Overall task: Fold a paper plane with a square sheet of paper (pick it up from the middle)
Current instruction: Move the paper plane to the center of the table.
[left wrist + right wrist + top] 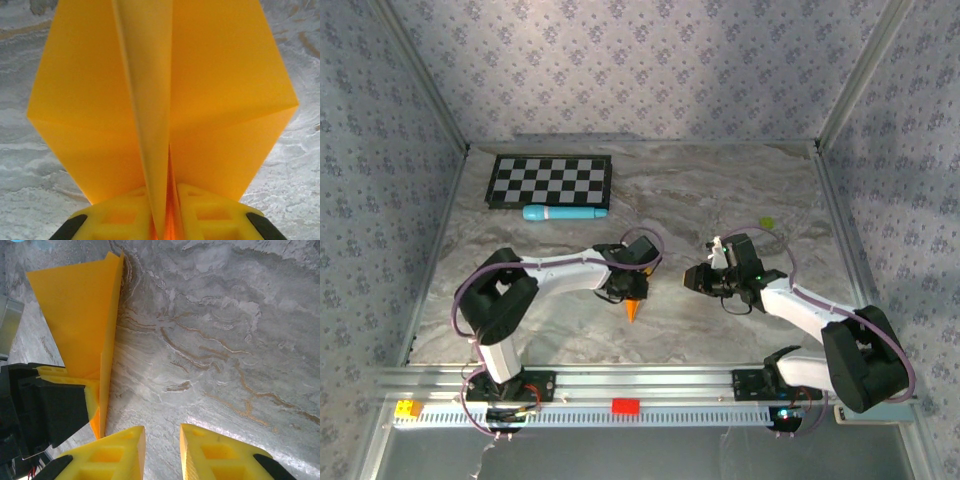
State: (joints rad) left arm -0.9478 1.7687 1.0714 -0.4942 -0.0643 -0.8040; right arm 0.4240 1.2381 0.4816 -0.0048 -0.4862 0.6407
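though creased, paper (220, 100) sits in left claw (162, 202)

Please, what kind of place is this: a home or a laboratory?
Probably a laboratory robot cell: the left arm and right arm are bolted to a metal rail, patterned walls enclose the marble-look table, and a checkerboard lies at the back.

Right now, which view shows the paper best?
Left wrist: the paper faces the camera, wings and centre fold clear, pinched in the left gripper. Right wrist sees one wing side-on; top external just an orange tip.
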